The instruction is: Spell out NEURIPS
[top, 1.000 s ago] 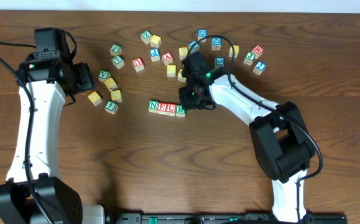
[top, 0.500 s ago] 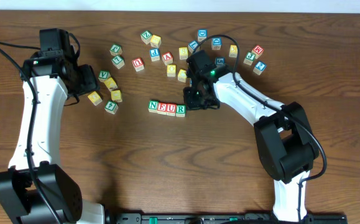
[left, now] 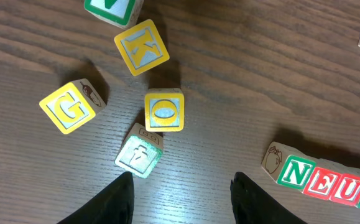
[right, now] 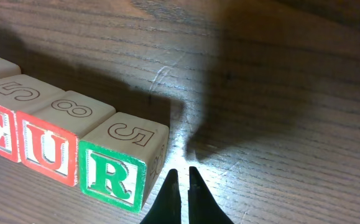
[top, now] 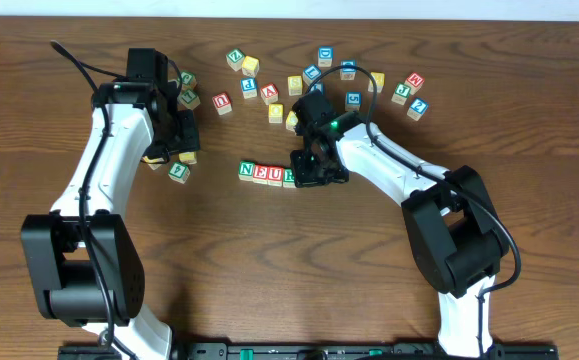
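Dark wooden surface (top: 269, 270), strewn with lettered cubes: the left arm bends in over a loose cluster (left: 164, 112), the left end effector (left: 183, 183) open and empty, pointing down, the NEUR row (left: 319, 177) off to its right. The right arm stretches low, the right end effector (right: 181, 180) closed on nothing, tips just beside the R cube (right: 120, 165) ending that row.

Dark wooden table (left: 260, 81). Left side: yellow K cube (left: 141, 46), yellow O cube (left: 164, 112) and yellow G cube (left: 68, 106), near one another, not touching.
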